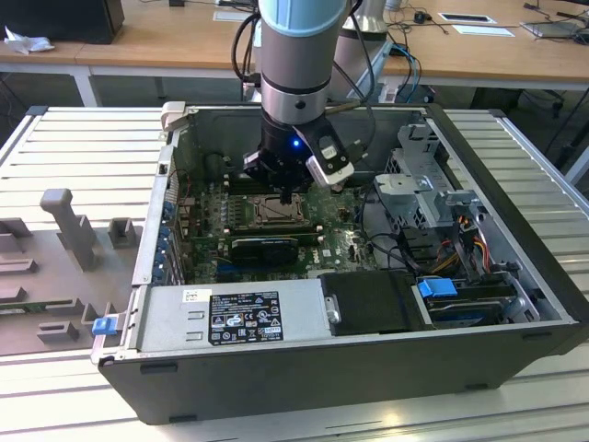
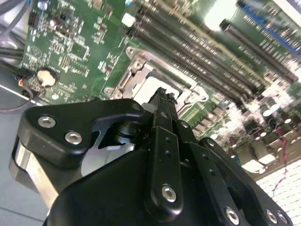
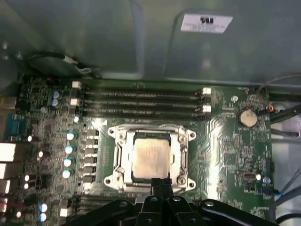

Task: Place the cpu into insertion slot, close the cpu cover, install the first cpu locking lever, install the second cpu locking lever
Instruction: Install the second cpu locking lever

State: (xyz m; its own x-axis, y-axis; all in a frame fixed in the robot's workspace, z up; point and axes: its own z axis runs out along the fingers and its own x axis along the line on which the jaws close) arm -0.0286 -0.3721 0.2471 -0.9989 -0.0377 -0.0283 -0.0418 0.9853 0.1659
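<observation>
The gripper (image 3: 160, 184) is hovering right over the near rim of the insertion slot (image 3: 121, 155), fingers pressed together w/ nothing between them, tips pointing down at the edge of the socket frame. In the second wrist view the same closed gripper (image 2: 162, 96) is sitting just over the socket's metal edge; can't tell if it's actually touching.

The cpu (image 3: 150, 157) is lying flat inside the slot, pale square, looking squarely seated. The cpu cover (image 3: 181, 153) seems to be lying down around it as a silver frame w/ chip showing through the cut-out, so I'd judge placing is done & cover is down or nearly so. Whether either locking lever is latched, can't tell.

From where I'm standing, the arm (image 1: 293, 64) is reaching straight down into the open pc case (image 1: 304, 368), over the green board (image 3: 230, 155).

Handling, my guess: chip is light, stiff, thin, fragile — socket contacts beneath bend easily, so no sideways shoving; take it by opposite edges only. Cover is thin springy sheet metal, slippery; push on its rim, not on the chip. Memory sticks (image 3: 141, 101) are running just beyond the socket, close enough to snag.
</observation>
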